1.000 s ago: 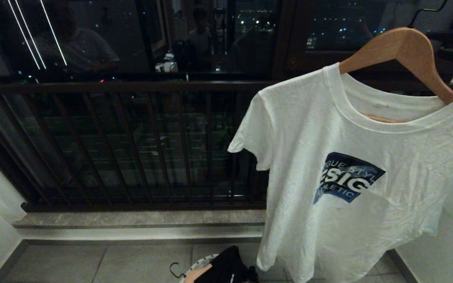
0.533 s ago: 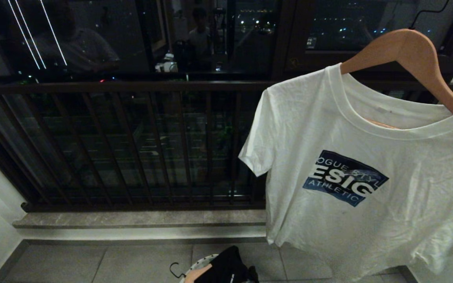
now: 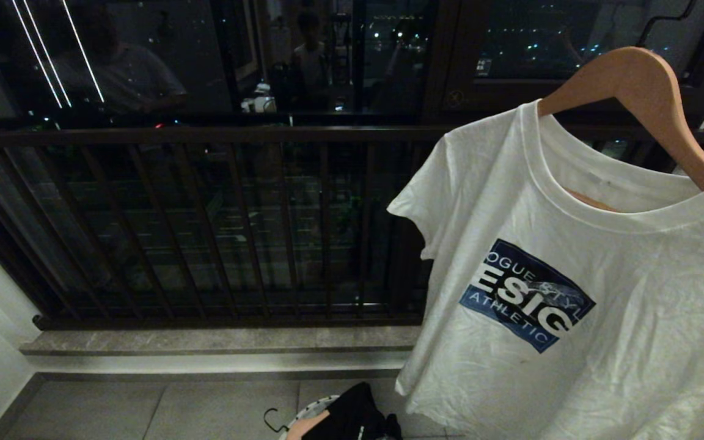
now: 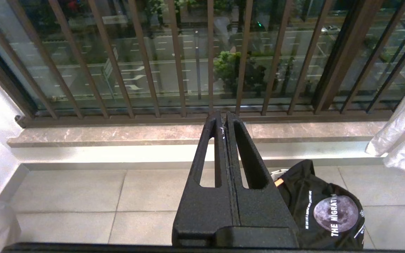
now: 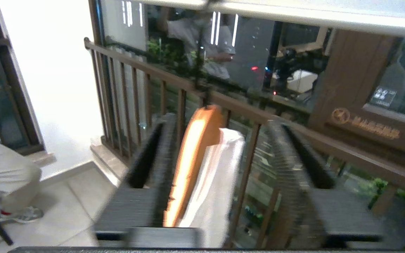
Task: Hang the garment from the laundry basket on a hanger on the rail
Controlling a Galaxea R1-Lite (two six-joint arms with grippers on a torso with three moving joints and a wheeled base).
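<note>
1. Laundry basket (image 3: 318,408) cut off by the head view's lower edge, a black garment (image 3: 352,415) heaped in it, on the tiled floor before the balcony railing (image 3: 205,137).
2. White T-shirt (image 3: 572,275) on a wooden hanger (image 3: 639,79), hook cut off at the top, right side cut off.
3. Right gripper (image 5: 220,158) blurred, jaws apart around hanger and shirt.
4. Left gripper (image 4: 225,121) closed, empty, above open floor.

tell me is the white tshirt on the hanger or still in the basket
On the hanger. The white t-shirt hangs spread from the wooden hanger, whose shoulders pass through its collar; only dark clothing lies in the laundry basket below.
</note>
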